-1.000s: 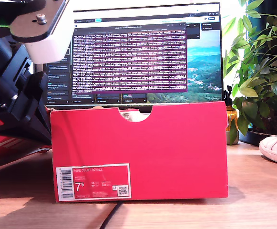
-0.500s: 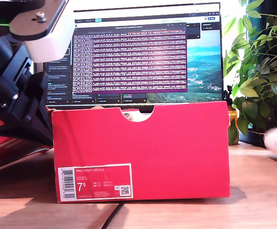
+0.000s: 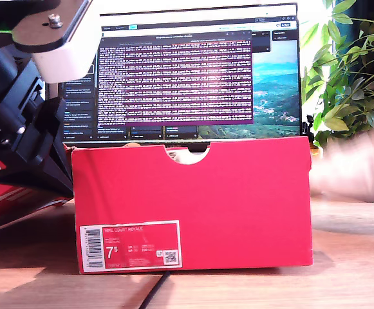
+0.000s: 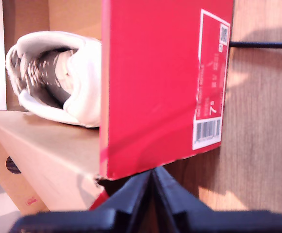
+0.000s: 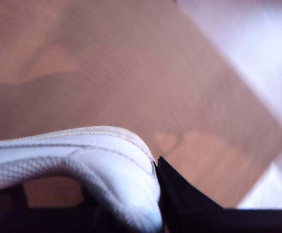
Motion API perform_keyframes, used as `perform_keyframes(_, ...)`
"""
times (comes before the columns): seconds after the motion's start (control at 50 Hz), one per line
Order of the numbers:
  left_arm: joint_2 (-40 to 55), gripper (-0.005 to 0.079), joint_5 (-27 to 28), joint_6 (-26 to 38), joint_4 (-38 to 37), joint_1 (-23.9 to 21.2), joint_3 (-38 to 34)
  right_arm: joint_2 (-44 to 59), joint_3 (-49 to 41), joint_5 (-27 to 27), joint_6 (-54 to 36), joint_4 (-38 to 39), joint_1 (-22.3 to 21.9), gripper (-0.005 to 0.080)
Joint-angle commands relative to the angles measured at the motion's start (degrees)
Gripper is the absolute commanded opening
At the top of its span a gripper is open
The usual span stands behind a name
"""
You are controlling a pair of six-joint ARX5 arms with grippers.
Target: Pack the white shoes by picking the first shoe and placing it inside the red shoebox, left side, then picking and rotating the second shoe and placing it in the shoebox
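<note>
Since a second ago the red shoebox (image 3: 193, 206) has slid slightly toward the exterior view's right, and the white shoe that sat on the table at that view's right edge is now only a pale blur (image 3: 354, 170) beside the box and in front of the plant (image 3: 351, 77). In the exterior view an arm's black body (image 3: 19, 135) crowds the box on the left, and bare wooden table (image 3: 354, 257) lies open on the right. In the first wrist view my first gripper (image 4: 152, 182), jaws pressed together on nothing, sits at the box's corner, and one white shoe (image 4: 58, 77) lies inside the box. In the second wrist view my second gripper (image 5: 153, 194) clamps the second white shoe (image 5: 82, 160) above open tabletop.
</note>
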Motion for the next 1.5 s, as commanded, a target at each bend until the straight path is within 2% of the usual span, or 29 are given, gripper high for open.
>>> perform_keyframes(0.0,0.2,-0.0016,0.7,-0.4,1.0,-0.1,0.3,-0.9,5.0,-1.1,-20.7,-1.0,0.0,-0.0013)
perform_keyframes(0.14,0.2,-0.0016,0.7,-0.4,1.0,-0.1,0.3,-0.9,13.8,-5.6,-41.7,-6.1,0.0,-0.0013)
perform_keyframes(0.2,0.2,-0.0016,0.7,-0.4,1.0,-0.1,0.3,-0.9,16.9,-7.0,-45.1,-6.5,0.0,-0.0013)
perform_keyframes(0.36,0.2,-0.0016,0.7,-0.4,1.0,-0.1,0.3,-0.9,23.1,-13.5,-62.5,-6.6,1.0,-0.0013)
perform_keyframes(0.42,0.2,-0.0016,0.7,-0.4,1.0,-0.1,0.3,-0.9,24.4,-16.0,-64.2,-4.8,2.3,-0.0013)
perform_keyframes(0.48,0.2,-0.0016,0.7,-0.4,1.0,-0.1,0.3,-0.9,24.8,-18.3,-70.0,-2.2,3.5,-0.0013)
perform_keyframes(0.78,0.2,-0.0016,0.7,-0.4,1.0,-0.1,0.3,1.7,24.8,-21.4,-87.3,12.0,12.6,-0.0013)
perform_keyframes(1.0,0.2,-0.0016,0.7,-0.4,1.0,-0.1,0.3,6.1,25.4,-21.2,-91.8,18.3,18.0,-0.0013)
perform_keyframes(1.28,0.2,-0.0016,0.7,-0.4,1.0,0.0,0.3,10.5,28.5,-19.4,-90.5,28.1,23.1,-0.0013)
perform_keyframes(1.48,0.2,-0.0016,0.7,-0.4,1.0,-0.1,0.3,12.2,32.5,-19.7,-89.0,30.3,24.5,-0.0013)
